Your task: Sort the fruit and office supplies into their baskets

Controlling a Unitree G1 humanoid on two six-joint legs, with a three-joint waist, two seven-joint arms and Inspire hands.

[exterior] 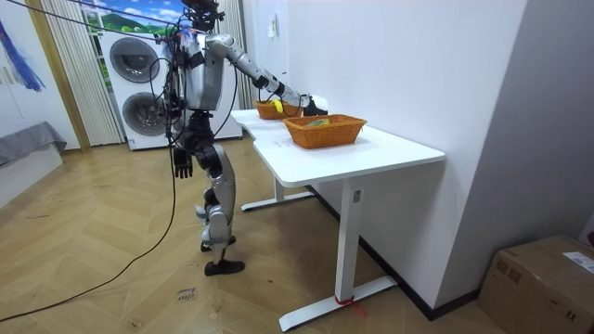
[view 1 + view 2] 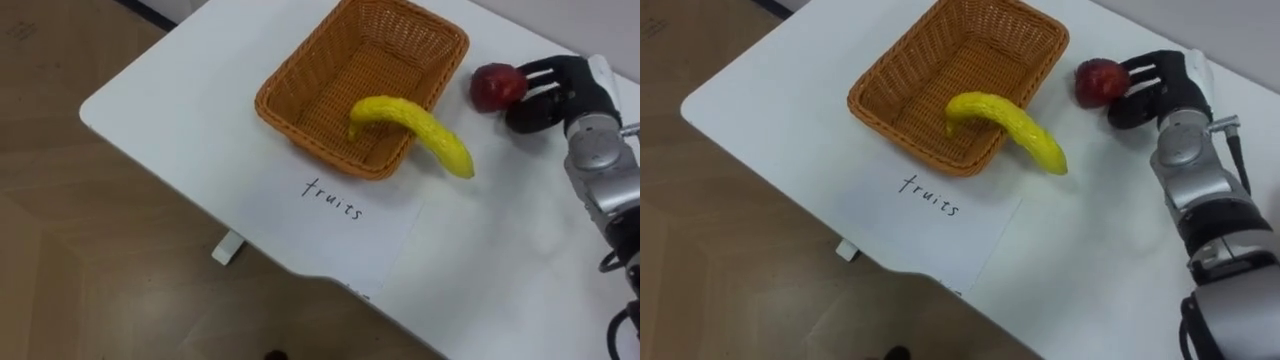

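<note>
A wicker basket (image 2: 300, 85) stands on the white table (image 2: 170, 90), with a sheet of handwritten paper (image 2: 335, 225) in front of it. A yellow banana (image 2: 415, 125) lies across the basket's near right rim, one end inside and the other hanging out over the table. A red apple (image 2: 497, 87) rests on the table just right of the basket. My right hand (image 2: 555, 95) reaches in from the right, its dark fingers spread and touching the apple's right side, not closed round it. My left hand (image 1: 182, 164) hangs relaxed by my hip.
In the room view I stand at the table's far end with my right arm stretched over it. A second wicker basket (image 1: 325, 131) sits nearer the camera. Washing machines (image 1: 135, 74) stand behind me, and a cardboard box (image 1: 543, 283) lies on the floor.
</note>
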